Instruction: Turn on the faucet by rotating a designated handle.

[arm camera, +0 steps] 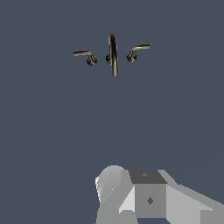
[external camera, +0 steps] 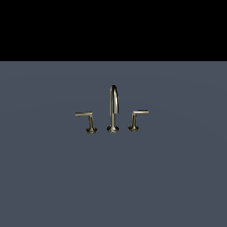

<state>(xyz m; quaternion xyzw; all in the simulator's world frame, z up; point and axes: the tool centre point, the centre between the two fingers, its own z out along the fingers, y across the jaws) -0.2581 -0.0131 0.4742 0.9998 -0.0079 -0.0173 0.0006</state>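
Nearest to us in the wrist view sits a pale grey faceted block point(arm camera: 148, 197) of the arm's own hardware, cut off by the frame edge; the fingertips of the gripper are out of sight, so we cannot tell whether they stand apart or together. Beyond it stretches a flat, matte slate-blue surface point(external camera: 53, 177), smooth and unmarked. Well apart from the arm stands the faucet point(external camera: 113, 108), a small brass-coloured set with a dull sheen. Its tall thin arched spout point(external camera: 114, 106) rises in the middle. On the exterior view's right, just beside the spout, is the designated handle point(external camera: 137, 119), a thin flat bar on a slanted post with a flared round base. Its mirror twin point(external camera: 87, 120) stands on the left. Farthest back lies a plain black band point(external camera: 113, 29), perhaps only empty background.
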